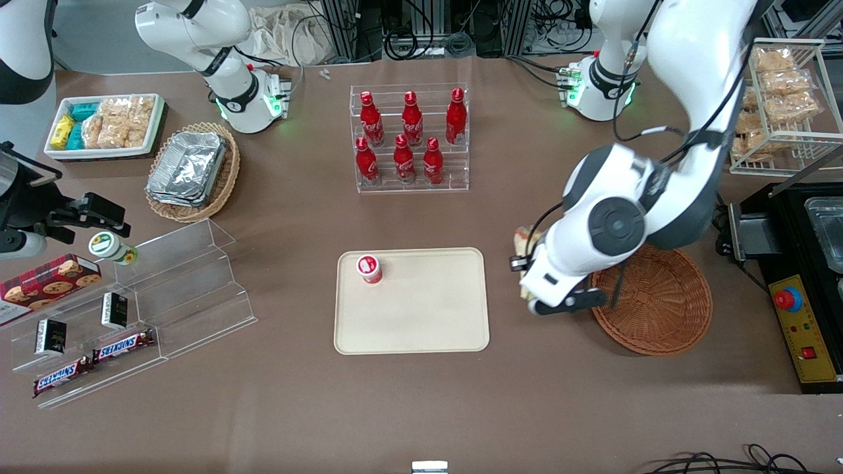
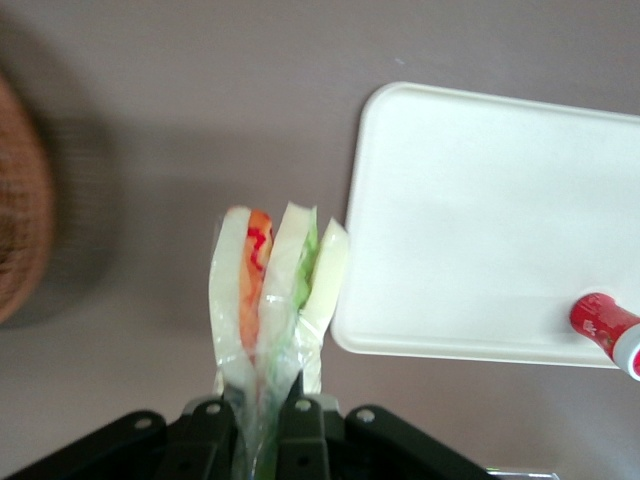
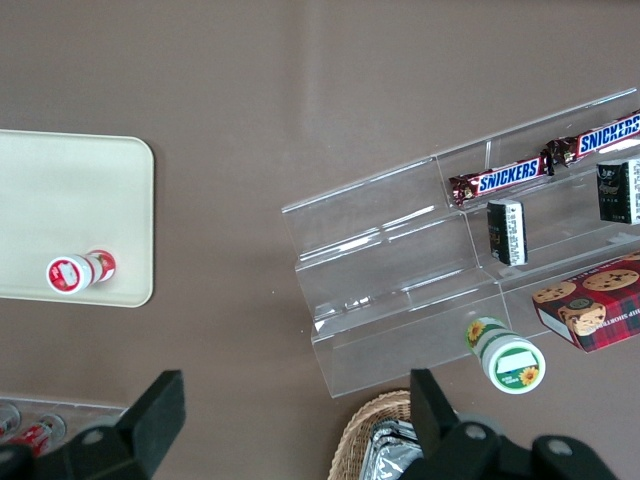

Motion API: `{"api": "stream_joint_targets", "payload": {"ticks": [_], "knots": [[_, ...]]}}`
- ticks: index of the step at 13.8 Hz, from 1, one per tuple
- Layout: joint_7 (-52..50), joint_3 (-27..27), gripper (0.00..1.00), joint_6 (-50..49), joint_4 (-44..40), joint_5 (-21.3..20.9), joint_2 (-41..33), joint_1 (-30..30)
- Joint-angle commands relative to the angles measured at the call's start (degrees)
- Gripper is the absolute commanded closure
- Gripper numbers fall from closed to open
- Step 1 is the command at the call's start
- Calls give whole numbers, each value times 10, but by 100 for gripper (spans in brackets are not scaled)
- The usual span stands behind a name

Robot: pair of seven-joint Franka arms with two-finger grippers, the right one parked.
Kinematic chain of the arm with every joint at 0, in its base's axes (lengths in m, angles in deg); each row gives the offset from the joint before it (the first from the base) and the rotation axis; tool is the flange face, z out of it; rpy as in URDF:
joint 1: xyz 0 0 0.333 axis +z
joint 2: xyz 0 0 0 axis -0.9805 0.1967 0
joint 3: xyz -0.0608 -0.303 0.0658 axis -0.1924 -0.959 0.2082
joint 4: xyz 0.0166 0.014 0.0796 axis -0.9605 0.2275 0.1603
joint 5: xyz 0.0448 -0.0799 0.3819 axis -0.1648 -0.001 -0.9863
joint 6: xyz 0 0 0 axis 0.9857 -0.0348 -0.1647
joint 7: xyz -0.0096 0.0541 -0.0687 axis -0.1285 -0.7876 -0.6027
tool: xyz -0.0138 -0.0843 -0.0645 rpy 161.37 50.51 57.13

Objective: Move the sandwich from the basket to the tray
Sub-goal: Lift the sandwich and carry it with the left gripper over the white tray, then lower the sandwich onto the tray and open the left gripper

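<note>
The claw (image 2: pixel 262 420) pinches the sandwich (image 2: pixel 275 290) by its wrapped end and holds it in the air above bare table (image 1: pixel 421 408), between the basket (image 1: pixel 665 309) and the tray (image 1: pixel 421 316), just beside the tray's edge. A small red bottle (image 1: pixel 369 268) stands on the tray.

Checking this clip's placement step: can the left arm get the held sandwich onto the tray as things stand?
Probably yes. The gripper, shut on the sandwich, hangs between the basket and the tray. The tray is bare except a small red bottle in one corner.
</note>
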Motion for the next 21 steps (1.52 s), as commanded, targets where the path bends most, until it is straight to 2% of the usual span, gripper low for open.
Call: {"api": "stream_joint_targets", "payload": {"ticks": [1,3,7,10,15,16,17,18,20,21], "knots": [[-28,0,100,36,-16,-42,39,-37],[-32,0,100,66,-14,-73,64,-53],[-24,0,100,134,-14,-75,116,-55],[-30,0,100,191,-14,-102,154,-57],[-30,0,98,213,-14,-104,171,-62],[-29,0,84,213,-15,-103,171,-62],[-29,0,75,213,-15,-102,171,-62],[-30,0,60,213,-15,-102,170,-62],[-31,0,50,213,-17,-100,170,-62],[-31,0,40,213,-17,-100,170,-62]]}}
